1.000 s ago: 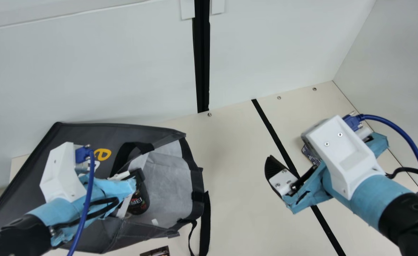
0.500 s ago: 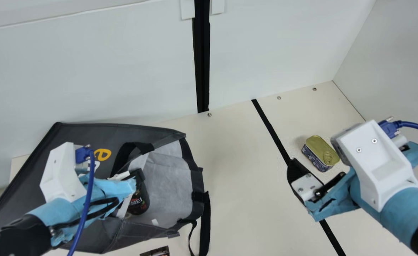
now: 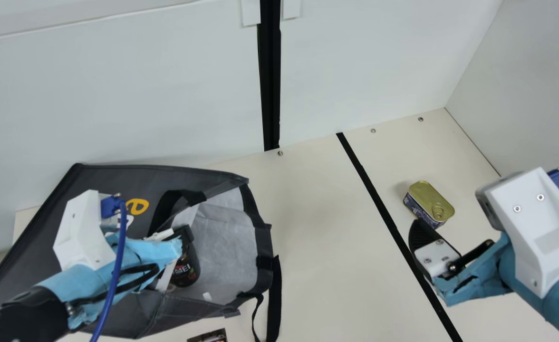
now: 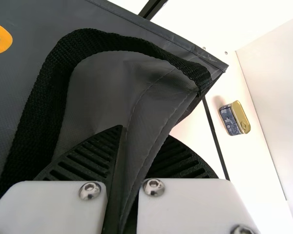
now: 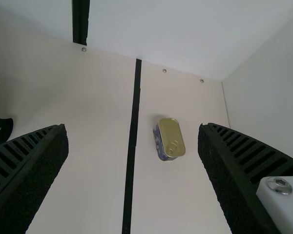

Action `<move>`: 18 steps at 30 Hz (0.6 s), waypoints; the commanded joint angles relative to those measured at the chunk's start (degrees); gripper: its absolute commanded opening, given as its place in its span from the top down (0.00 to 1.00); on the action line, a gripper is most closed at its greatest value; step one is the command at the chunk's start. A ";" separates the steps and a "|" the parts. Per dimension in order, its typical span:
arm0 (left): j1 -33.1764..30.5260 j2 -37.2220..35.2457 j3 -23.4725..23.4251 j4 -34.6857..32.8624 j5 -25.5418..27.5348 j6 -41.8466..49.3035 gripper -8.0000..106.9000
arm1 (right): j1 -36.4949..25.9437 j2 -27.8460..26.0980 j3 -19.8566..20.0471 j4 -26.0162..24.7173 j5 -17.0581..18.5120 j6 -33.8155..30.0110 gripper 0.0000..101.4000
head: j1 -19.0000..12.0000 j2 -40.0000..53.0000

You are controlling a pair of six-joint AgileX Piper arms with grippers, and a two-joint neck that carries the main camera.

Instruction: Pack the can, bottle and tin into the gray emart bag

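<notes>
Tin [image 3: 431, 202] ahead of our spread right jaws

It lies on the table [image 3: 317, 228], lined up between our right gripper's [image 3: 434, 248] wide-apart fingers, touching neither. Our left gripper [image 3: 180, 236] pinches the bag's [image 3: 103, 183] fabric; a dark container [image 3: 187, 270] sits in the bag's mouth.

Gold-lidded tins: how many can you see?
1. The tin sits lid up on the table, right of the black strip in the main view. Others may be hidden in the gray bag, partly behind the left arm.
</notes>
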 commanded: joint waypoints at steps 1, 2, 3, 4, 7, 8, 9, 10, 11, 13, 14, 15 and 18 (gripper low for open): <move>0.00 0.00 0.00 0.00 0.00 0.00 0.84 | -0.44 -0.15 -0.24 0.45 0.69 -0.33 0.10 | -1.30 -0.14; 0.00 0.00 0.00 0.00 0.00 0.00 0.84 | -0.69 -0.25 -0.42 0.59 1.08 -0.46 0.10 | -1.30 -0.14; 0.00 0.00 0.00 0.00 0.00 0.00 0.84 | -1.03 -0.36 -0.61 0.81 1.49 -0.69 0.10 | -1.30 -0.14; 0.00 0.00 0.00 0.00 0.00 0.00 0.84 | -1.37 -0.46 -0.82 1.01 1.91 -0.91 0.10 | -1.30 -0.14; 0.00 0.00 0.00 0.00 0.00 0.00 0.84 | -2.59 -0.78 -1.48 1.74 3.18 -1.79 0.10 | -1.30 -0.14; 0.00 0.00 0.00 0.00 0.00 0.00 0.84 | -3.02 -0.89 -1.70 2.04 3.57 -2.11 0.10 | -1.30 -0.14; 0.00 0.00 0.00 0.00 0.00 0.00 0.84 | -3.45 -0.99 -1.92 2.34 3.93 -2.44 0.10 | -1.30 -0.14; 0.00 0.00 0.00 0.00 0.00 0.00 0.84 | -3.99 -1.12 -2.13 2.76 4.30 -2.87 0.10 | -1.30 -0.14; 0.00 0.00 0.00 0.00 0.00 0.00 0.84 | -4.40 -1.23 -2.33 3.08 4.64 -3.20 0.10 | -1.30 -0.14; 0.00 0.00 0.00 0.00 0.00 0.00 0.84 | -5.38 -1.45 -2.66 3.87 5.23 -4.01 0.10 | -1.30 -0.14; 0.00 0.00 0.00 0.00 0.00 0.00 0.84 | -6.01 -1.56 -2.79 4.41 5.50 -4.53 0.10 | -1.30 -0.14; 0.00 0.00 0.00 0.00 0.00 0.00 0.84 | -6.58 -1.66 -2.93 4.89 5.76 -5.00 0.10 | -1.30 -0.14; 0.00 0.00 0.00 0.00 0.00 0.00 0.84 | -8.41 -1.98 -3.22 6.51 6.45 -6.45 0.10 | -1.30 -0.14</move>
